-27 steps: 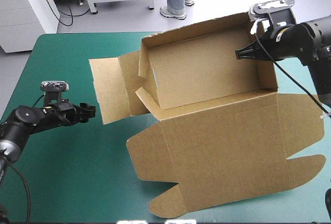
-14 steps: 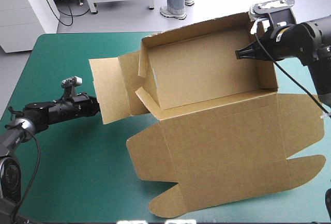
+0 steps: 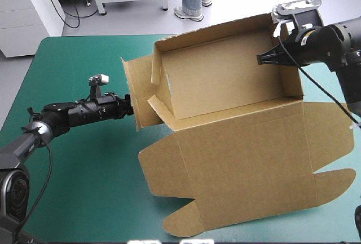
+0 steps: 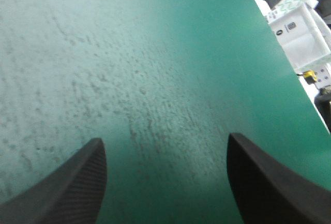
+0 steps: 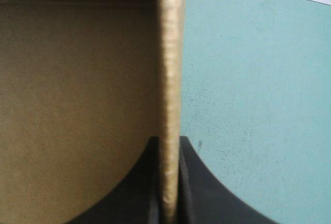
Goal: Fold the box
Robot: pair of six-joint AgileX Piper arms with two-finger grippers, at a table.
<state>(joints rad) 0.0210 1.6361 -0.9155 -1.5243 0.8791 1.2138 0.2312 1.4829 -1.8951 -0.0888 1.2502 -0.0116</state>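
The brown box (image 3: 225, 80) stands at the table's middle with its walls raised. Its lid (image 3: 248, 171) lies flat toward the front edge. The left end flap (image 3: 134, 94) stands nearly upright, and my left gripper (image 3: 128, 106) is against its outer face. In the left wrist view that gripper (image 4: 165, 144) is open, with only teal-green cover between its fingers. My right gripper (image 3: 264, 59) is at the box's right end wall. The right wrist view shows this gripper (image 5: 168, 141) shut on the edge of that wall (image 5: 170, 79), with the box's inside to one side.
The teal-green cover (image 3: 73, 187) stretches to the left and front left of the box. The flat lid with its rounded tabs (image 3: 180, 221) reaches close to the front edge. The table's far edge runs just behind the box.
My left gripper has moved right, toward the box, and the left end flap has gone from leaning outward to nearly upright. The right gripper keeps its hold in the same place.
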